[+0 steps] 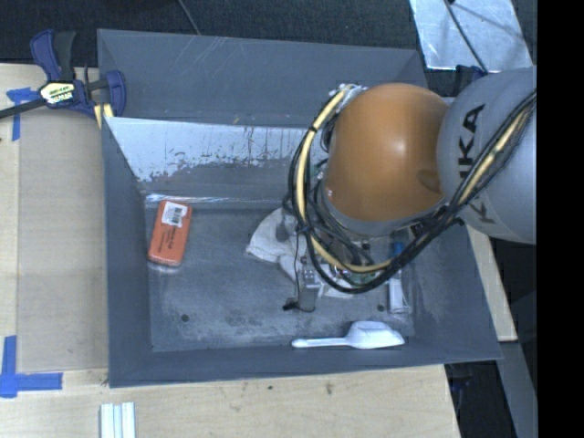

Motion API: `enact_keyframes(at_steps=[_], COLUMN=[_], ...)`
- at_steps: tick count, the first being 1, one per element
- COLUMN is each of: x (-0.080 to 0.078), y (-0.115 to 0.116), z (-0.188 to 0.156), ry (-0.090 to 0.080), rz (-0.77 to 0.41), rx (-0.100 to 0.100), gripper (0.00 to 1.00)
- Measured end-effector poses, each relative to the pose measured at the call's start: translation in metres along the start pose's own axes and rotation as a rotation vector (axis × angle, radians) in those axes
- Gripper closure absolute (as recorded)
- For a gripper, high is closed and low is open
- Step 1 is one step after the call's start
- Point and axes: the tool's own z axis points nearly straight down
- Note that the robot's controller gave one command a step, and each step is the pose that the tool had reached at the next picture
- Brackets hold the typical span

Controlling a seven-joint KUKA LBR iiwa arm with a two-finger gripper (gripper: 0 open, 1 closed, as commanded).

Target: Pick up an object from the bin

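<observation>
Gripper hangs low in the bin, its tip down near the grey floor a little right of the middle. Whether the gripper is spread or pressed together we cannot tell, for the wrist and its cables crowd in just above the tip. Nor can we tell whether anything is caught in it.

Nearest to the tip we see a crumpled white wad, cloth or paper. It lies just beside the gripper, up and to the left, and its right edge runs under the cables. Whether the two touch we cannot say.

Towards the near wall lies a white plastic spoon, flat on the floor. Its bowl points right and its thin handle reaches left, ending almost under the tip, though apart from it.

To the right of the tip, partly covered by the arm, we make out a small pale upright piece that we cannot identify.

Well apart, at the left side of the floor, rests an orange rectangular packet with a white label at its upper end.

Above the gripper we see loops of black and yellow cables wrapping the wrist. Over them sits the rounded orange cover, and the grey arm comes in from the right.
</observation>
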Motion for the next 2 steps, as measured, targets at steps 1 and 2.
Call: enact_keyframes(at_steps=[1, 2], x=[-0.002, -0.032], y=[0.000, -0.023], z=[-0.004, 0.034], ry=[-0.009, -0.019], rz=[0.002, -0.027], rx=[-0.002, -0.004], gripper=[0.00, 0.00])
